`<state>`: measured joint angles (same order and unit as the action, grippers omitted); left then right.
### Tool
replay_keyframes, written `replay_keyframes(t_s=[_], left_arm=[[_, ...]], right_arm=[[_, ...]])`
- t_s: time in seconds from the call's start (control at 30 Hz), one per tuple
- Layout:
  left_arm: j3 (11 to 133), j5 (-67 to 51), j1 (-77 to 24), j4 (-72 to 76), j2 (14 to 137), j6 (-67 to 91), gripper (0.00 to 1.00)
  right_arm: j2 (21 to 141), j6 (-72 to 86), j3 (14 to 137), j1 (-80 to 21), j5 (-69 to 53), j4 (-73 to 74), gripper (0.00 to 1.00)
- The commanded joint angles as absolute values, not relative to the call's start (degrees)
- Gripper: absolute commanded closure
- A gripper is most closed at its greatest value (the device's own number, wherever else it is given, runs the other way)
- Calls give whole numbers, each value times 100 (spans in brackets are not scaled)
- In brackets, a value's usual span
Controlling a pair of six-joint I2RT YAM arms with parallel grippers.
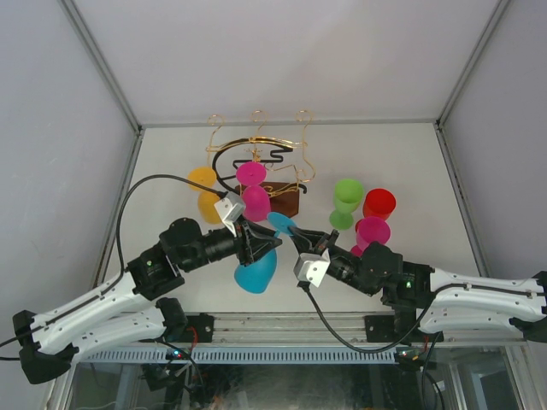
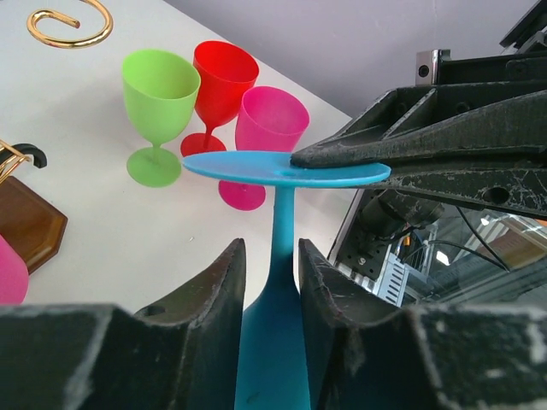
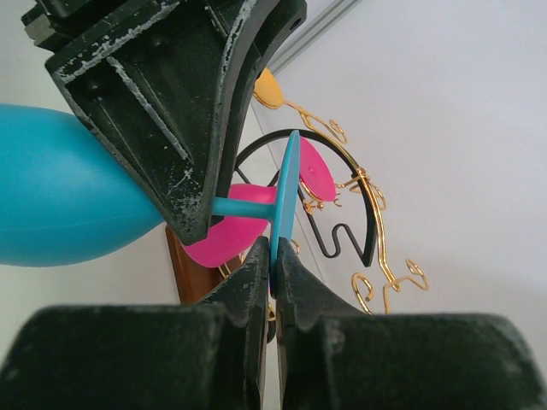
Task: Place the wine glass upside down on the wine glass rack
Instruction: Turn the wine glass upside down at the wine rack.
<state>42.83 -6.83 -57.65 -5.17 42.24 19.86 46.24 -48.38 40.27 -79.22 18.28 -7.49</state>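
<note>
A blue wine glass (image 1: 255,272) hangs between my two grippers above the table's front, bowl toward the near edge and foot toward the rack. My left gripper (image 1: 261,242) is closing on its stem (image 2: 282,222), just above the bowl. My right gripper (image 1: 302,236) is shut on the rim of its flat foot (image 3: 286,184); its fingertips (image 2: 342,154) pinch the disc in the left wrist view. The wine glass rack (image 1: 278,198), gold wire with a black band (image 3: 369,224) and a brown base (image 2: 30,224), stands just beyond, with a pink glass (image 1: 254,201) and an orange glass (image 1: 205,195) on it.
Green (image 1: 346,198), red (image 1: 379,205) and pink (image 1: 373,231) glasses stand upright right of the rack, close to my right arm. They also show in the left wrist view, behind the blue foot (image 2: 158,94). White enclosure walls surround the table.
</note>
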Motion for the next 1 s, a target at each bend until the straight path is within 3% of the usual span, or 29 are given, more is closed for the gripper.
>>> replay_keyframes(t_s=[0.0, 0.1, 0.33, 0.63, 0.97], left_arm=[[4158, -783, -5795, -208, 4176, 1824, 66], [4148, -807, -5800, -194, 4180, 1786, 70], [4141, -775, -5801, -176, 4192, 1767, 98], [4077, -596, -5800, -141, 4129, 1740, 100], [3990, -199, -5800, -140, 4005, 1644, 100]], right_arm=[[4585, -4632, 4313, -7938, 1744, -876, 100], [4589, -4632, 4310, -7929, 1751, -832, 100], [4565, -4402, 4308, -7902, 1710, -728, 100], [4521, -4201, 4347, -7849, 1652, -523, 100], [4285, -3829, 4370, -7840, 1344, 69, 68]])
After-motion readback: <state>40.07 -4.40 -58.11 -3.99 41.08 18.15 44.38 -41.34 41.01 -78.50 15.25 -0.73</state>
